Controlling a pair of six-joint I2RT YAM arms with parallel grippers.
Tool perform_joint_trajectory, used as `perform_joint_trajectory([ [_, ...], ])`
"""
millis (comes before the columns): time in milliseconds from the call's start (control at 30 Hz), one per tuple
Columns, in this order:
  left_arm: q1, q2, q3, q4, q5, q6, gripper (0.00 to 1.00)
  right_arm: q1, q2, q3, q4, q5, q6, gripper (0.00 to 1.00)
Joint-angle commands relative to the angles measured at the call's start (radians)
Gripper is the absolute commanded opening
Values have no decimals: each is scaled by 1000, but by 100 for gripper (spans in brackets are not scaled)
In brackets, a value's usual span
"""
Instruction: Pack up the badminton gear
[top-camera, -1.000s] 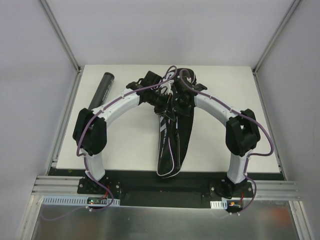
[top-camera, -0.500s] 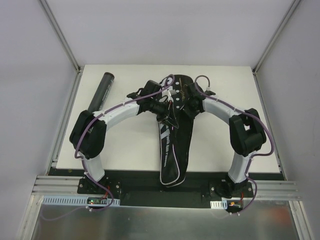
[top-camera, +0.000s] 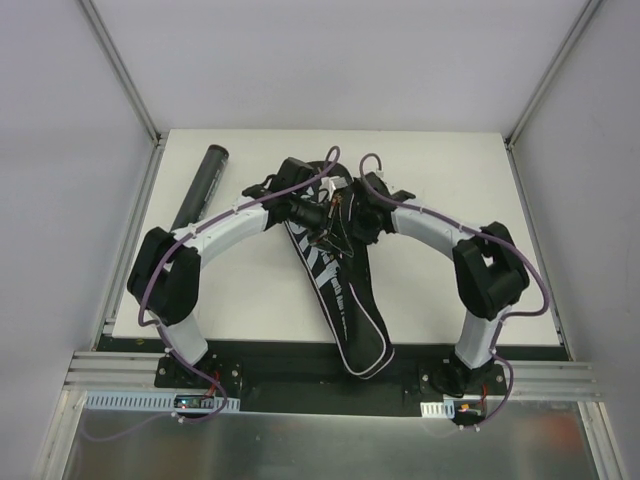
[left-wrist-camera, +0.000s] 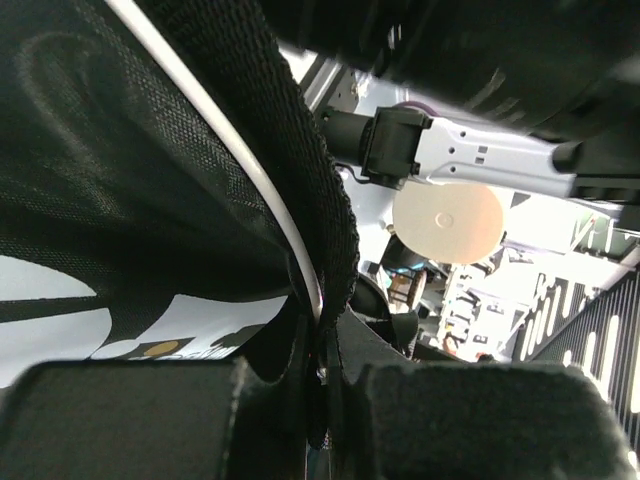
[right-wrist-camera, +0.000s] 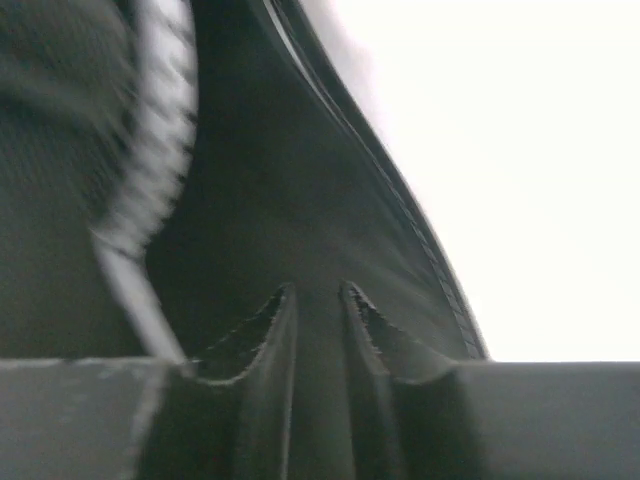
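Here, the tube (top-camera: 203, 187) lies near the worktop's (top-camera: 240, 300) far-left corner. The left gripper (left-wrist-camera: 318, 385) is clamped on the bag (top-camera: 345, 300) at its piped edge. Just beside it, the right gripper (right-wrist-camera: 318, 325) is slightly open over the fabric. The bag runs diagonally to the near edge.

Robotics laboratory test cell, fixed installation. Enclosure: plain white walls (top-camera: 330, 60) on three sides, joined by slanting metal corner posts (top-camera: 120, 65). Work surface: bare white tabletop (top-camera: 250, 290), unfurnished. Mounting: slotted aluminium rails (top-camera: 110, 368) and a black base plate (top-camera: 320, 380) along the near edge, carrying two white-and-black arms, left (top-camera: 235, 215) and right (top-camera: 430, 222). Wiring: exposed purple cables (top-camera: 541, 288) and small open circuit boards (top-camera: 195, 402) at the bases. Foreground: brushed metal sheet (top-camera: 320, 445). Beyond the cell, the left wrist view gives blurred clutter (left-wrist-camera: 500, 310), possibly racks of equipment.
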Motion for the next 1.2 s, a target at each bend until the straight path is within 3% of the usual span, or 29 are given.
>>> perform_joint_trajectory([
  [0, 38, -36, 28, 72, 52, 13, 0, -7, -217, -166, -53, -113, -339, 32],
  [167, 68, -29, -1, 37, 49, 64, 0, -99, -418, -372, -102, -265, -487, 50],
  [300, 68, -15, 12, -47, 27, 128, 0, -248, -454, -439, -49, -513, -602, 74],
  [433, 68, -19, 35, -123, 6, 182, 0, -308, -284, -289, -70, -659, -726, 81],
  [633, 68, -47, 68, -213, -7, 248, 0, -329, 47, 59, -65, -783, -769, 82],
  [767, 67, -56, 77, -239, -5, 260, 0, -328, 202, 174, -15, -802, -733, 78],
  [867, 65, -64, 91, -253, -16, 277, 0, -326, 242, 159, 106, -802, -658, 73],
  [967, 67, -62, 103, -278, -27, 299, 0, -326, 259, 153, 201, -808, -599, 62],
  [1000, 65, -64, 103, -285, -30, 303, 0, -325, 262, 157, 221, -817, -587, 50],
  [1067, 65, -64, 103, -313, -60, 325, 0, -325, 250, 162, 240, -837, -541, 37],
  [1167, 65, -61, 101, -342, -102, 357, 1, -322, 160, 110, 290, -842, -440, 6],
])
